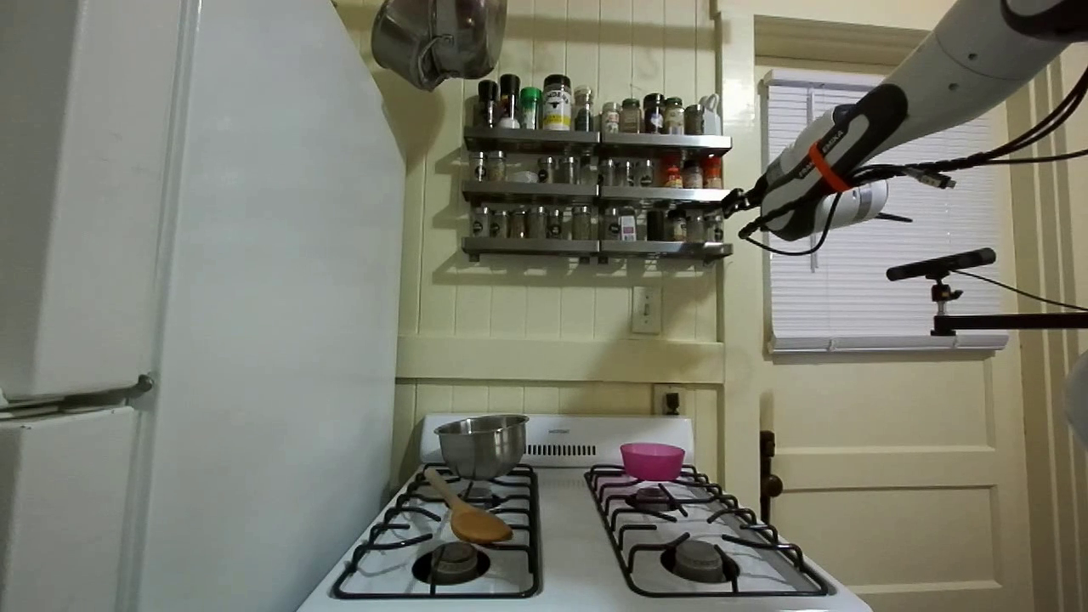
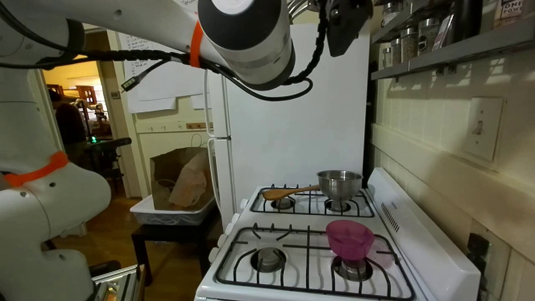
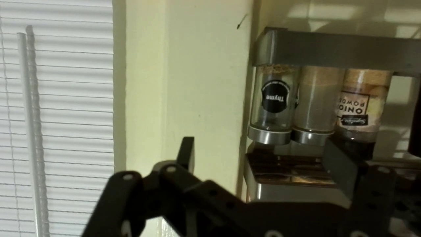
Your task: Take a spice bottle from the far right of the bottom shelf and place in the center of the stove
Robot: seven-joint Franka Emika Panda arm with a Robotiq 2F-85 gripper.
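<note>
The wrist view stands upside down. The spice bottle, a clear glass jar labelled Thyme (image 3: 272,98) with a silvery lid, stands at the far right end of the bottom shelf (image 3: 329,49). In an exterior view the bottle (image 1: 716,227) and bottom shelf (image 1: 667,249) show small; in an exterior view the bottom shelf (image 2: 451,52) shows only partly, with that bottle out of view. My gripper (image 3: 264,158) is open and empty, in front of the rack near lid height, also seen in an exterior view (image 1: 738,202). The stove (image 1: 561,527) is below, also here (image 2: 426,242).
A greyish jar (image 3: 317,98) and an onion powder jar (image 3: 360,102) stand close beside the bottle. The middle tier (image 3: 296,194) is just above. A pink bowl (image 1: 652,461), a steel bowl (image 1: 483,446) and a wooden spoon (image 1: 476,520) are on the stove's grates.
</note>
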